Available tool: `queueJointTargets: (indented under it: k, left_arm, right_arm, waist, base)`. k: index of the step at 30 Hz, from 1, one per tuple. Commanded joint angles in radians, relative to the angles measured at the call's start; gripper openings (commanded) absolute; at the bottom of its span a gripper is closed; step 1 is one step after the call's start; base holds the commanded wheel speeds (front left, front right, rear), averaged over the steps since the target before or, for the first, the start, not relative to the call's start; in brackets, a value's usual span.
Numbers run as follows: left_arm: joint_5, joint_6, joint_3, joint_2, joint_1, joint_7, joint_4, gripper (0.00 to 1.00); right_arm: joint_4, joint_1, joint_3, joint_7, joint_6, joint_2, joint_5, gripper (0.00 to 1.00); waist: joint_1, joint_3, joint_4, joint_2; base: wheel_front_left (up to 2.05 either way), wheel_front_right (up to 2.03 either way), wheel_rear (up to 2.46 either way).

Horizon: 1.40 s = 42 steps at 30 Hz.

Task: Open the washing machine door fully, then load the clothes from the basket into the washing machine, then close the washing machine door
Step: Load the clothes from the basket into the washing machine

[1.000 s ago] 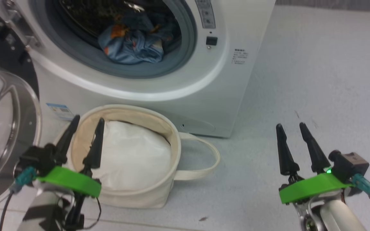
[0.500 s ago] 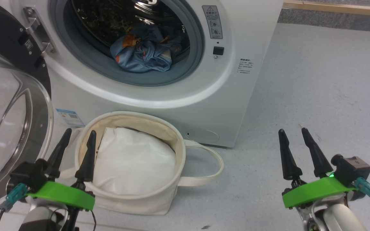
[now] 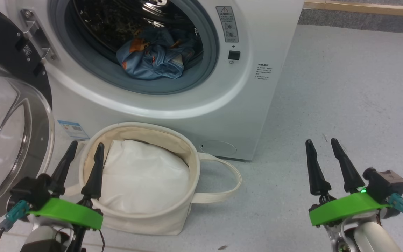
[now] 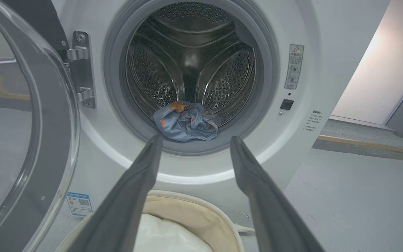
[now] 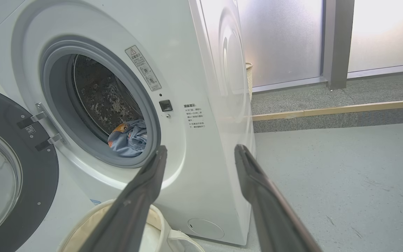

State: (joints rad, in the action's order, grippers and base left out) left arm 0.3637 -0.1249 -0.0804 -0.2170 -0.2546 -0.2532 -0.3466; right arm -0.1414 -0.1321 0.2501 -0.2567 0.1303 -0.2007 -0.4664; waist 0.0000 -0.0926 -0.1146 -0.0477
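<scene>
The clothes [image 3: 152,57], a crumpled light blue garment with orange-brown print, lie at the front lip of the steel drum [image 4: 191,63] inside the washing machine [image 3: 194,105], against the grey rubber ring [image 3: 152,87]. They sit ahead of and above the left gripper [image 3: 86,143], framed between its fingers in the left wrist view, and up and to the left of the right gripper [image 3: 320,140]. The washing machine door [image 3: 12,147] stands swung open just left of the left gripper, its clear glass bowl bulging toward the robot and its black rim hung on a metal hinge [image 3: 35,33]. The basket [image 3: 192,164] sits on the floor right before the washer, just ahead of the left gripper, whose fingers overlap its near-left rim in the head view. It holds a plain white padded cloth [image 3: 145,175], and one loop handle [image 3: 237,179] lies out toward the right gripper. Both grippers have their two dark fingers spread apart and hold nothing. The right gripper hovers over bare grey floor [image 3: 345,87], well apart from the basket. A small blue label [image 3: 70,127] shows on the washer's lower corner, just beyond the left gripper's tips
</scene>
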Motion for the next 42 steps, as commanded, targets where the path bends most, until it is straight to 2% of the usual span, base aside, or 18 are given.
queueJointTargets:
  k: [1,26,42]
  left_arm:
    - [0.002,-0.006,0.044,-0.024,-0.044,-0.009,0.027,1.00]
    - [0.008,-0.006,0.041,-0.012,-0.047,-0.009,0.006,1.00]
    - [0.002,-0.006,0.072,0.026,-0.088,-0.009,-0.044,1.00]
  right_arm:
    - [0.037,0.005,0.014,-0.005,0.000,-0.014,0.011,1.00]
    - [0.040,0.004,0.018,-0.005,0.000,-0.013,0.012,1.00]
    - [0.047,-0.009,0.020,-0.005,0.000,-0.007,0.020,1.00]
  waist:
    - [0.0000,0.000,0.001,0.0001]
    - [0.0000,-0.012,0.005,0.0001]
    - [0.0000,-0.062,0.016,0.0001]
  base:
    - [0.00,0.00,0.00]
    - [0.00,0.00,0.00]
    - [0.00,0.00,0.00]
